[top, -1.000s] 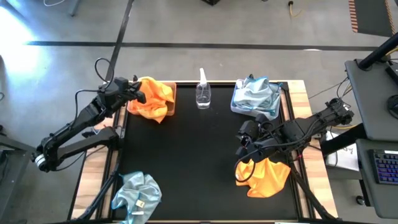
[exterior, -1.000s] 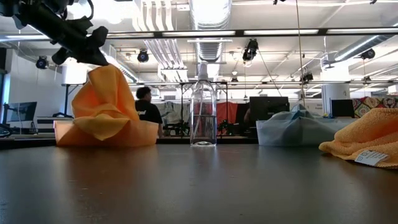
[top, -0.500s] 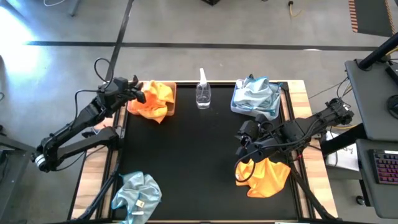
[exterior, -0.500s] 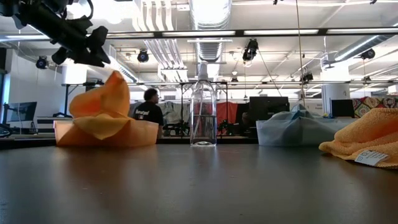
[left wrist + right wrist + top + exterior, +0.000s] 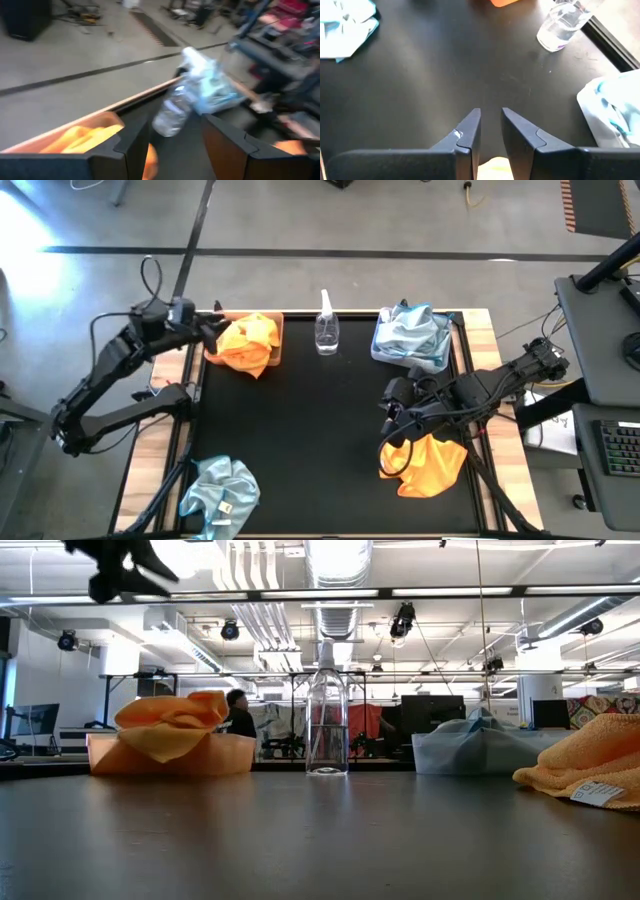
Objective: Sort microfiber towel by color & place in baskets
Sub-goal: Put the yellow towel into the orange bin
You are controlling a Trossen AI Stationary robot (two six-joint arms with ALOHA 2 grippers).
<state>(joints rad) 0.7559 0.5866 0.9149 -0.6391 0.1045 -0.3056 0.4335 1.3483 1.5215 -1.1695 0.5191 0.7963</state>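
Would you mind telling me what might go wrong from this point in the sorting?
1. The orange towel is heaped over the brown basket rim and might slide out.
2. The spray bottle stands between the two baskets; an arm crossing there might tip it.
3. The right gripper sits beside the loose orange towel, while the loose blue towel lies at the table's near edge, where a poor grasp might push it off.

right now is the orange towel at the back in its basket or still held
In the basket: the orange towel sits heaped in the tan basket, the open left pincer apart from it.
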